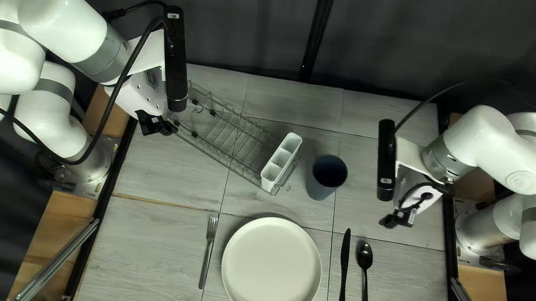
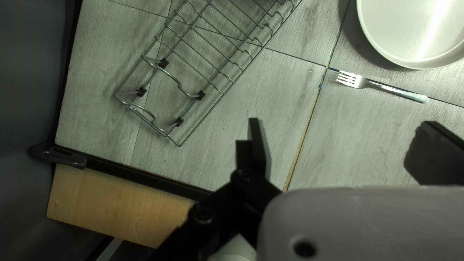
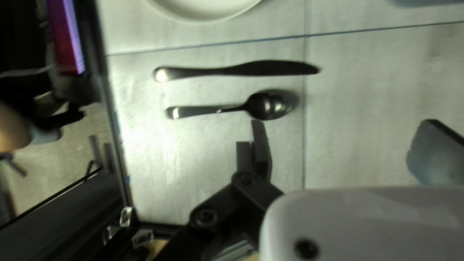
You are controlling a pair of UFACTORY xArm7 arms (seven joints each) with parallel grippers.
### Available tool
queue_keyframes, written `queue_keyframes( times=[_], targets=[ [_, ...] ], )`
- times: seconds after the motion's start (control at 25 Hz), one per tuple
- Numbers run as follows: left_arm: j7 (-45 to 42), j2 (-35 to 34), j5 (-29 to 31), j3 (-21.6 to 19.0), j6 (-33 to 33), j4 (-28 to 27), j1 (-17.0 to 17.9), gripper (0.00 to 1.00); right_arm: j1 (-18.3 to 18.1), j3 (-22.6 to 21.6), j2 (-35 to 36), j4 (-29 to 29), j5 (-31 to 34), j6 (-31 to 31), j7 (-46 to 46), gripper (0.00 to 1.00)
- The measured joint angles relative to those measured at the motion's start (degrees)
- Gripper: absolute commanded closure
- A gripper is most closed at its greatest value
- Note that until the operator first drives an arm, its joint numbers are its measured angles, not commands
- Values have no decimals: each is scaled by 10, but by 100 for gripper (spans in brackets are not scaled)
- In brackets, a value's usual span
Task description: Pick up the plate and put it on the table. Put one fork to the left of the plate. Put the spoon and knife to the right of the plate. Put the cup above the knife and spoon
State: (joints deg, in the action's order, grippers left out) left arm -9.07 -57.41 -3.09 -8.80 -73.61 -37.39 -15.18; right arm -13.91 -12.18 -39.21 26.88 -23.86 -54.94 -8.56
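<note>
have the plate point(image 1: 271, 268) on the table point(image 1: 151, 254), lying flat near the middle of the near side. have one fork point(image 1: 207, 255) to the left of it, just beside the rim, with tines toward the far edge. have the knife point(image 1: 342, 284) to the right of the plate, then the spoon point(image 1: 366, 281) just beyond it, roughly side by side, with both handles toward the near edge. have the cup point(image 1: 327, 174) upright farther back, beyond the plate and a little to the left of the knife's tip, between the caddy point(image 1: 269, 182) and the right arm.

hold the left gripper point(image 1: 158, 126) wide open at the end of the rack point(image 2: 200, 95), away from the caddy. look along it to the rack's bare end ahead, and past that side to the fork and part of the plate. hold the right gripper point(image 1: 397, 220) open too, with fingers point(image 3: 261, 147) well apart, above the table to the right of the cup. see the spoon in its wrist view, just ahead of one finger, with the knife farther ahead and part of the plate's rim past that.
</note>
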Motion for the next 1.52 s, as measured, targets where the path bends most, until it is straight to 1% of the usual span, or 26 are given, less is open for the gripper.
queue_keyframes(
  times=[0.16,0.28,0.4,0.6,0.92,1.08,1.12,1.2,1.24,1.28,1.32,1.36,1.52],
  targets=[
    [0,0,0,0,0,0,0,0,-1,-6,10,6,5,3,1,0],
    [0,0,0,0,0,0,0,0,-3,-20,61,31,26,17,-11,0],
    [0,0,0,0,0,0,0,0,-7,-28,115,62,58,35,-48,0],
    [0,0,0,0,0,0,0,0,-8,-39,173,97,100,67,-98,0],
    [0,0,0,0,0,0,0,0,-18,-42,250,123,153,126,-152,0],
    [0,0,0,0,0,0,0,0,-25,-41,278,130,170,143,-160,0],
    [0,0,0,0,0,0,0,0,-25,-42,284,131,173,147,-159,4],
    [0,0,0,0,0,0,0,0,-27,-43,293,130,180,154,-156,17],
    [0,0,0,0,0,0,0,0,-28,-43,296,128,183,158,-155,32],
    [0,0,0,0,0,0,0,0,-28,-44,298,125,186,162,-153,53],
    [0,0,0,0,0,0,0,0,-29,-44,301,122,188,166,-152,93],
    [0,0,0,0,0,0,0,0,-30,-44,302,118,191,170,-150,100],
    [0,0,0,0,0,0,0,0,-32,-47,307,104,202,184,-139,100]
  ],
)
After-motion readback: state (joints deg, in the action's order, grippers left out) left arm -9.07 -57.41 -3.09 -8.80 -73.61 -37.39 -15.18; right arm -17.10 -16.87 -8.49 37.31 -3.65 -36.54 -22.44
